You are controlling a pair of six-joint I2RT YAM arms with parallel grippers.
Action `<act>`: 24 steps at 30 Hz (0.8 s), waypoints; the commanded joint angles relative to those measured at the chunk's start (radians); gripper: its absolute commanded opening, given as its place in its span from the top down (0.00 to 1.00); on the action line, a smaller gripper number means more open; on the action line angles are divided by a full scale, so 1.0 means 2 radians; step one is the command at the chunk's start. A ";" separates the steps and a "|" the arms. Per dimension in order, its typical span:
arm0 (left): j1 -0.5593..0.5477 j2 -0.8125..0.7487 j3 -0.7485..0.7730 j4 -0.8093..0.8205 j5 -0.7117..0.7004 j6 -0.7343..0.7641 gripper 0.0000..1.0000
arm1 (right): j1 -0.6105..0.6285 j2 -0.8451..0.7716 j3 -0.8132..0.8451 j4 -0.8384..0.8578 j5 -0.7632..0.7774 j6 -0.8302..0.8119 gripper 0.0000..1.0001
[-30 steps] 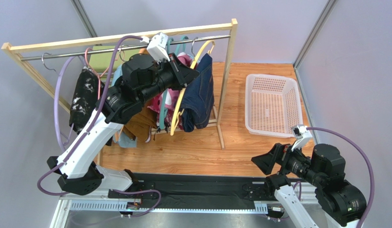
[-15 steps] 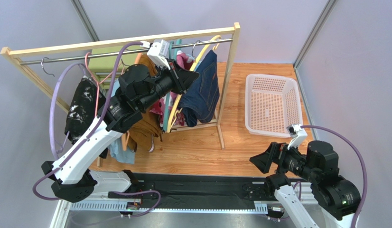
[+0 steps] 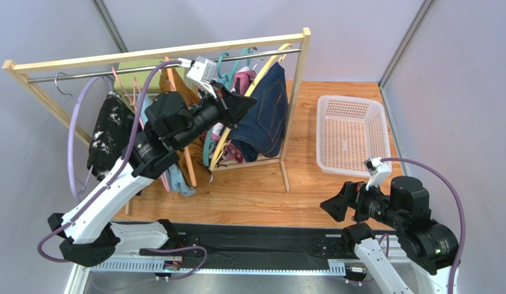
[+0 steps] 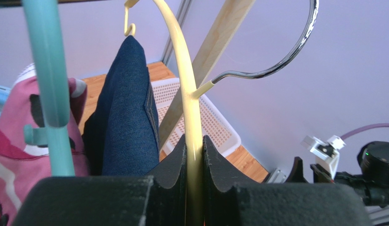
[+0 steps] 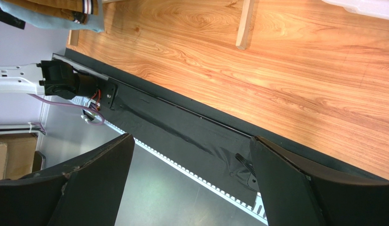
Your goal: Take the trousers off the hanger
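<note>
Cream hanger pinched, navy pair not off yet

Left gripper (image 4: pixel 194 143) is squeezed tight on the arm of the cream hanger (image 4: pixel 184 70), up around 12 o'clock on the wooden rack (image 3: pixel 151 52). The dark navy trousers (image 4: pixel 128 108) are draped over that same hanger, right beside the grip. Right gripper (image 3: pixel 332 206) sits spread wide at 5 o'clock, holding nothing. Looks like the unhooking step to me. Next it probably needs the hook lifted clear of the rail (image 3: pixel 84 71), then the cloth tugged free.
</note>
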 commanded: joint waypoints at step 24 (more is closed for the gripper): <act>-0.002 -0.201 -0.038 -0.105 -0.020 -0.290 1.00 | 0.199 0.180 0.040 0.158 0.093 0.029 0.07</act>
